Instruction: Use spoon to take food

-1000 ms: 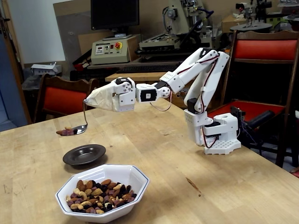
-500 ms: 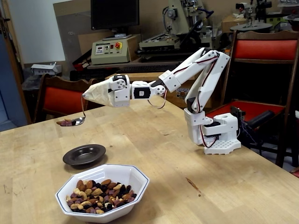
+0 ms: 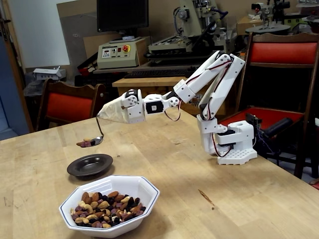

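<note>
The taped-over gripper (image 3: pixel 107 113) grips the spoon (image 3: pixel 95 138). Scooping looks done: food (image 3: pixel 85 143) rides above the dark saucer (image 3: pixel 90 165), not yet delivered.

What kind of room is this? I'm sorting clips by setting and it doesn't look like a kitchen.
Most likely a workshop or lab: behind the wooden table stand a benchtop machine, a control box with a red button, and a dark monitor.

Light wood table (image 3: pixel 164 164), red-cushioned wooden chairs (image 3: pixel 67 104) behind, black monitor (image 3: pixel 122 15) and beige control box (image 3: pixel 121 52) on back bench, machinery (image 3: pixel 197 30), whitish wall upper left
</note>
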`<state>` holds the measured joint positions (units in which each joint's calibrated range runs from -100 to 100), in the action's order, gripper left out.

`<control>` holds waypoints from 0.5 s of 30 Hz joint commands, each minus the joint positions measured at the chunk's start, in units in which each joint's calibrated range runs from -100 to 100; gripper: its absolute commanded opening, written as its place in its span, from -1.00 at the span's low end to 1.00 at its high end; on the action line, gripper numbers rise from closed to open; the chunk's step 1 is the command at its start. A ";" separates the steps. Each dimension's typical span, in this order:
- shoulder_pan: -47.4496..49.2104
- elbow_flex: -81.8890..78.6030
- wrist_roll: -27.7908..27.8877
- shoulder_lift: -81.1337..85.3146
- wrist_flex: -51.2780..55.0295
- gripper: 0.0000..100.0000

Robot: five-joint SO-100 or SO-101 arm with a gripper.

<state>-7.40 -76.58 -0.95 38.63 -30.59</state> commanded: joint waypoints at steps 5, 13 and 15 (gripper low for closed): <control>-3.56 0.47 0.20 1.64 -1.03 -0.92; -6.08 0.38 0.24 1.64 -1.03 -0.92; -6.08 0.38 0.59 1.64 -1.03 -0.92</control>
<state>-12.82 -76.92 -0.95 38.63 -30.59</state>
